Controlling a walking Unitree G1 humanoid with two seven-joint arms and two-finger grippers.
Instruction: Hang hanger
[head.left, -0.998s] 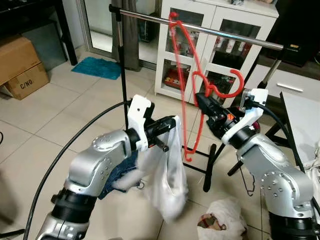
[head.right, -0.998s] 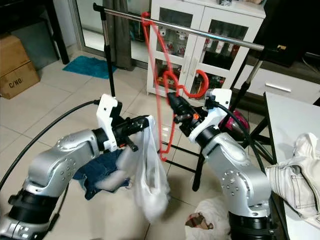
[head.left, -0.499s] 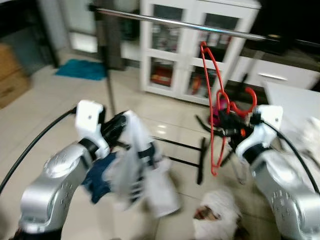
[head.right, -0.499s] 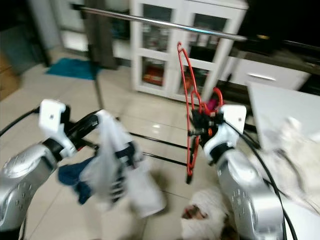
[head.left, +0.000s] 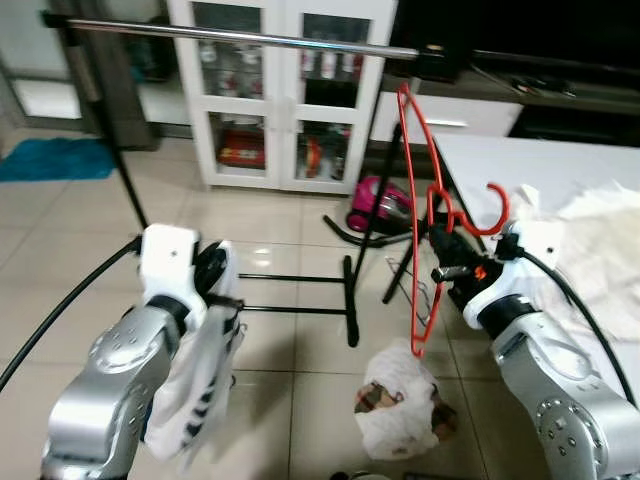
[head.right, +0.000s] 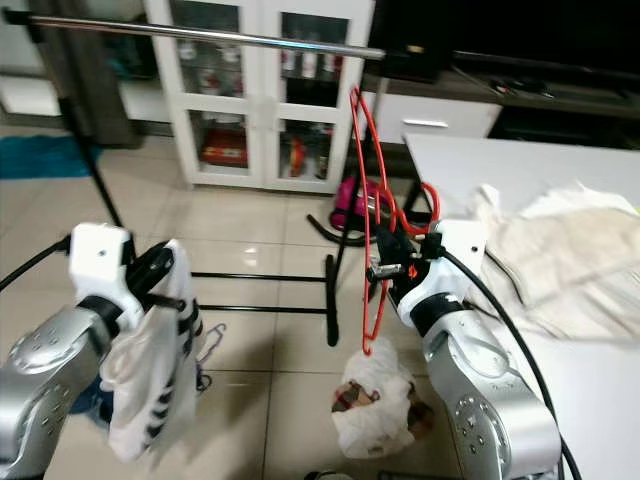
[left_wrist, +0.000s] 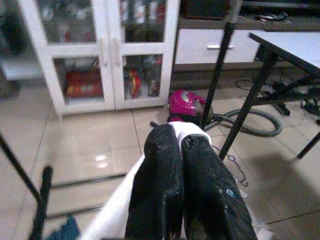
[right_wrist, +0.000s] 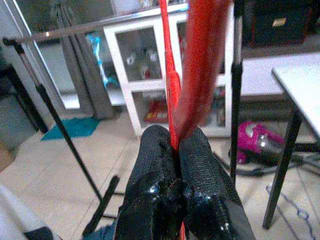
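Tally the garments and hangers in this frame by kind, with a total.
Red hanger, held by the right gripper: 1
White garment with dark stripes, held by the left gripper: 1
Cream garment on the table: 1
Bundled garment on the floor: 1
Thin hanger on the floor by the rack: 1
Blue denim garment on the floor: 1
Total: at least 6

Your two head views look forward and down from above both arms, sharing the clothes rail (head.left: 250, 37), white cabinet (head.left: 265, 90) and tiled floor (head.left: 290, 340). Each wrist view looks closely along its own fingers toward that same cabinet.
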